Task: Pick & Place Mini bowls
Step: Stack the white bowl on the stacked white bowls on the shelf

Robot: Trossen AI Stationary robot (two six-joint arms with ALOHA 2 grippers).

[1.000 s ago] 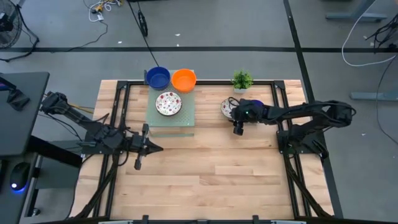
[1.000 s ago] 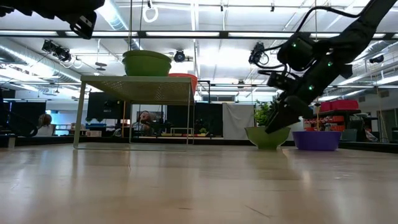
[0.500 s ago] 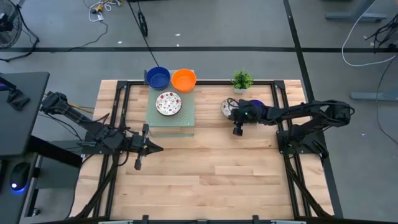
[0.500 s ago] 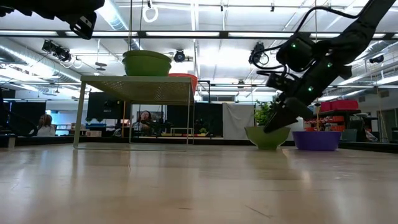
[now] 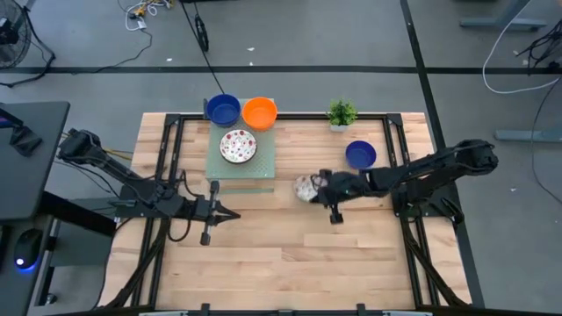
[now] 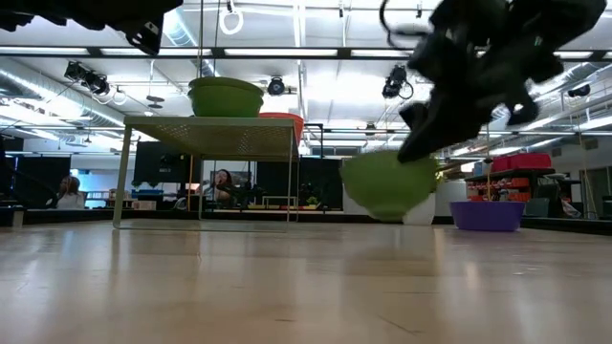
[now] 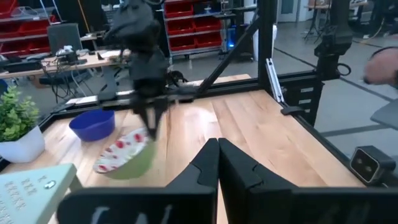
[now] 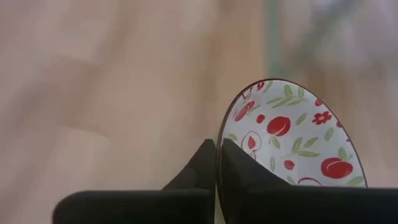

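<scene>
Five mini bowls in sight, one of them in the air. Nearest the front edge, left gripper parked high over bare table, jaws pressed together on nothing (wrist view shows the tips meeting), waiting. Mid-table, right gripper pinches the rim of a floral bowl, fingers clamped either side of the edge; low view shows that bowl tilted and clear of the wood, green underside toward the camera. It sits between the raised platform and the right arm's base, heading platform-ward by my guess.

Farther back: a second floral bowl on the platform, a blue bowl and an orange bowl at its far edge. Another blue bowl is alone on the table at right, not yet collected. So roughly three placed, one in transit, one left, judging by layout only.

Potted plant stands at the far edge near that loose blue bowl, something to avoid on the next reach. Platform edge is the thing to clear with the carried bowl
</scene>
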